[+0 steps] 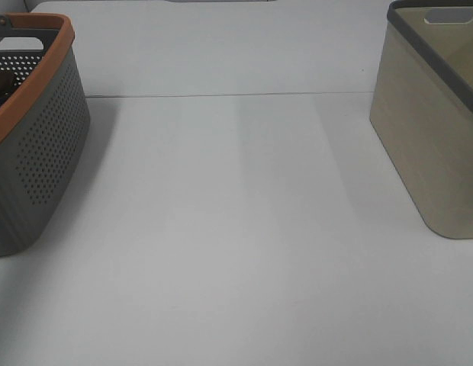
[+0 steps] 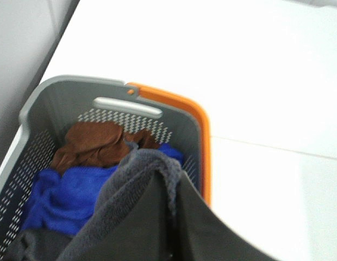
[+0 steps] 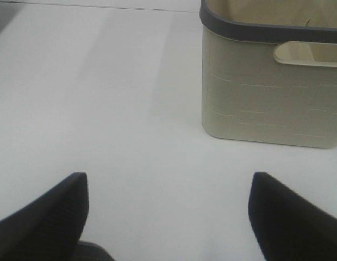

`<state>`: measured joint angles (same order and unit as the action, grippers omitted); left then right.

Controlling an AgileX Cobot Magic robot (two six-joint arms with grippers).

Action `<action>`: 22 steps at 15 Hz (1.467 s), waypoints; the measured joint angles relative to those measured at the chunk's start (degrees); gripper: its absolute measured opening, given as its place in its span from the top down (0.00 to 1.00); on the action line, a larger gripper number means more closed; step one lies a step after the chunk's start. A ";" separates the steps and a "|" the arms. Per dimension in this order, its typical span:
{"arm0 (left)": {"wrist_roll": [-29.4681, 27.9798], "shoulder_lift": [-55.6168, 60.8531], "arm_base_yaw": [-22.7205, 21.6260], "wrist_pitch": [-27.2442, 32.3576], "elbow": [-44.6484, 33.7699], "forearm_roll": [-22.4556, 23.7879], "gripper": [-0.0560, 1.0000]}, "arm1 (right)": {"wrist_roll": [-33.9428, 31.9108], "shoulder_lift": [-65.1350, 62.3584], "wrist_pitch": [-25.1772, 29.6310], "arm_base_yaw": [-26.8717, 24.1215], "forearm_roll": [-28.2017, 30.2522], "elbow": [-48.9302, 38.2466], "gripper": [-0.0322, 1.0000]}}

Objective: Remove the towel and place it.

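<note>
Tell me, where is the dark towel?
Left wrist view: the dark towel hangs at the left claw, above the blue cloth in the left grey basket.

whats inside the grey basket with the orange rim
A brown cloth, a blue cloth and the dark towel bunched in front. They cover the basket floor and whatever lies beneath.

Open table [image 1: 236, 229] down the middle; basket [image 1: 46, 152] walls the left, bin [image 1: 435, 145] the right; towel [image 2: 130, 187] crowds the basket's mouth.
</note>
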<state>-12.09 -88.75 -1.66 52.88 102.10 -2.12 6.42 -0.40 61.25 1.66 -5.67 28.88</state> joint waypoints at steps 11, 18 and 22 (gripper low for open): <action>-0.46 0.57 23.66 -19.25 7.16 -0.17 0.95 | 3.27 13.92 -7.45 2.12 -21.26 0.00 0.23; -0.46 -5.67 33.17 -21.37 7.16 0.11 0.95 | 36.61 39.65 -12.38 13.12 -38.27 11.57 0.23; -0.46 -6.42 35.58 -22.57 7.16 0.52 0.95 | 46.07 52.83 -22.57 23.84 -38.10 17.65 0.24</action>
<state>-12.55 -95.17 33.92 30.31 109.26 -1.60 52.48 52.43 38.67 25.50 -43.77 46.52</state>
